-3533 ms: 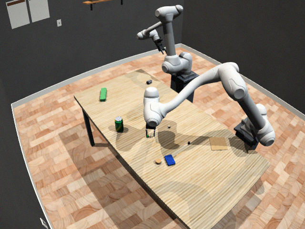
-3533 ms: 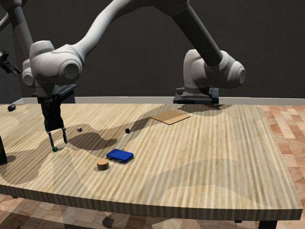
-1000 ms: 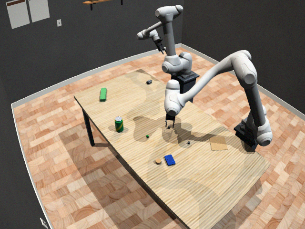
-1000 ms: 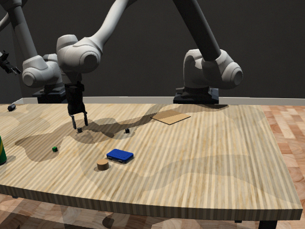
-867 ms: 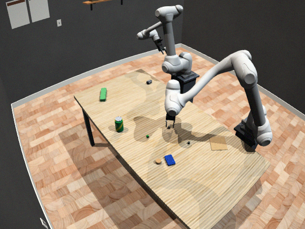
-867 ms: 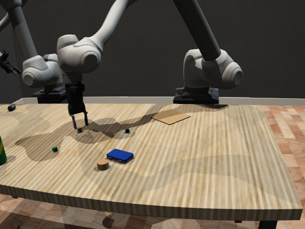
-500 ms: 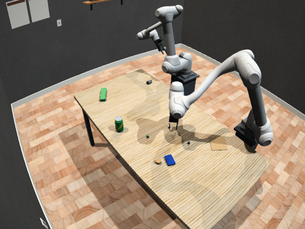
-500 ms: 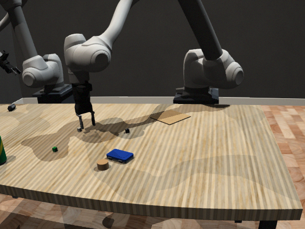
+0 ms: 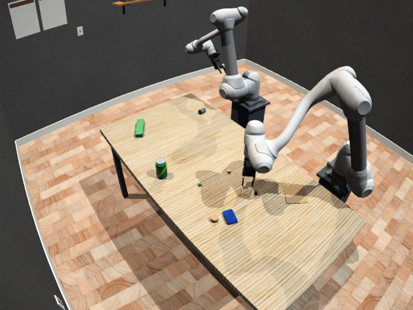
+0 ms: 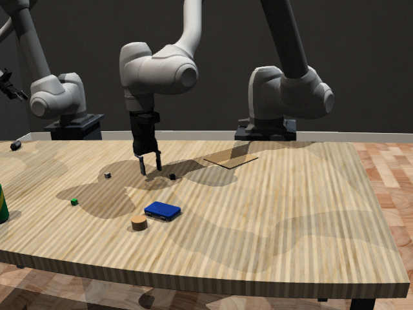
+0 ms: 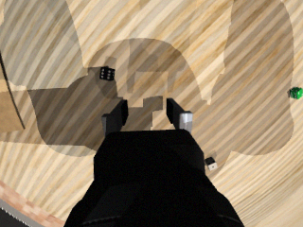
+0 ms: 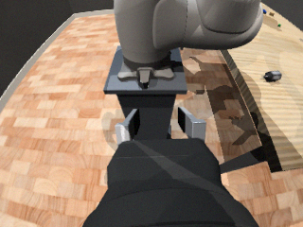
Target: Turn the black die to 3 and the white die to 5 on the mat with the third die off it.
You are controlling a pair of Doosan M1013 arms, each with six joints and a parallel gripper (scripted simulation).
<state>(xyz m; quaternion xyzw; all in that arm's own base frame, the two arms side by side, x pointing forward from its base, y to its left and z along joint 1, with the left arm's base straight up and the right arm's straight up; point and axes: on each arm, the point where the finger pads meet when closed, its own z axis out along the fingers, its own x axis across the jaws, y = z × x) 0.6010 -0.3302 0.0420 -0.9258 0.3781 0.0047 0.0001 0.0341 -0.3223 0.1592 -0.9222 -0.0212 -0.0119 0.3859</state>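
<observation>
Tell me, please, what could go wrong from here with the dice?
The small black die lies outside the open left hand, so a descent now would probably miss it.

The thin square tan mat is near the table edge; a die released carelessly might rest partly off it.
</observation>
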